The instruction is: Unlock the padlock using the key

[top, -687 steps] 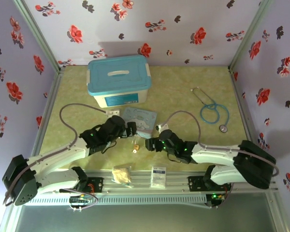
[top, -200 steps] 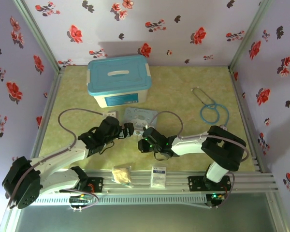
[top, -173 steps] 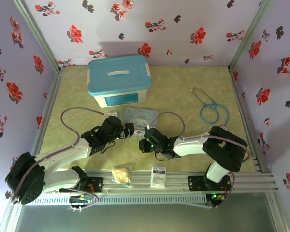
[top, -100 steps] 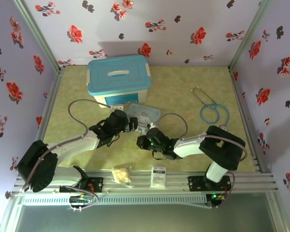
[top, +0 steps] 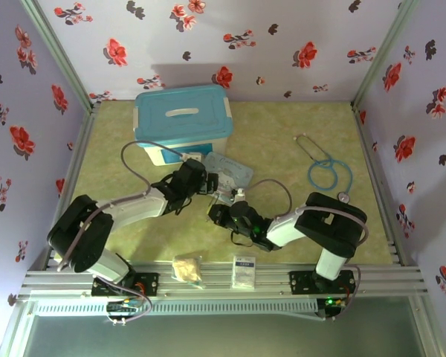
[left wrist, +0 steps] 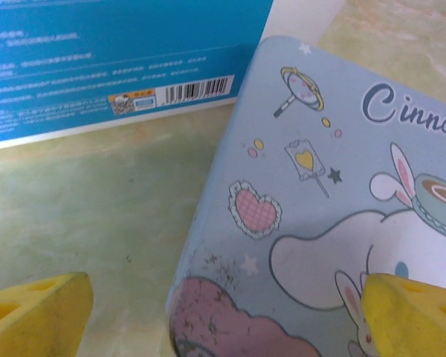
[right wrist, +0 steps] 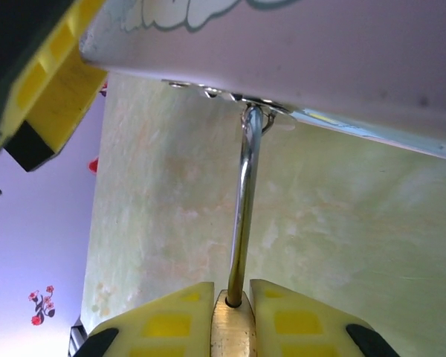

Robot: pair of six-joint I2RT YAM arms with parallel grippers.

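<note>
The right gripper (right wrist: 233, 316) is clenched on the brass padlock (right wrist: 233, 335), which is pinched between its yellow fingers (right wrist: 163, 321). The silver shackle (right wrist: 242, 208) runs toward 12 o'clock and is hooked through the hasp (right wrist: 255, 113) of the pale-blue Cinnamoroll tin (right wrist: 305, 44). The left gripper (left wrist: 223, 318) is spread wide across the tin's corner, grasping nothing; whether it touches the tin is unclear. The tin is shut. So is the teal-lidded storage box (top: 182, 123) at its 11 o'clock. A stethoscope (top: 328, 172) lies at the tin's 3 o'clock.
</note>
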